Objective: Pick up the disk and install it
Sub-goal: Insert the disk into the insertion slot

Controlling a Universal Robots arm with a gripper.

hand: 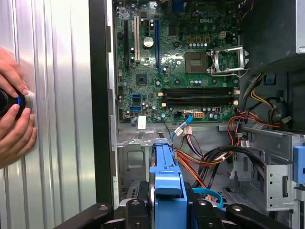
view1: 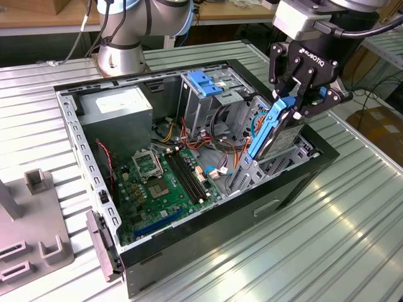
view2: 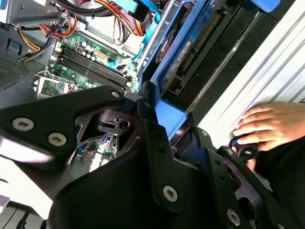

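Gripper (view1: 295,100) clamped on the blue rail of the disk (view1: 280,133), which hangs tilted just beneath it, low end dipping into the open computer case (view1: 189,251). Judgement: square the rail to the bay guides below before lowering, and go slow; loose cables (hand: 209,157) lie close beside the path and could snag

Counted, each kind comes singly — one disk (view1: 280,135), one gripper (view1: 299,100), one computer case (view1: 208,248), one motherboard (view1: 160,179), one power supply (view1: 116,104), one drive cage (view1: 201,107), one blue latch (view1: 203,82) and one table (view1: 327,233).
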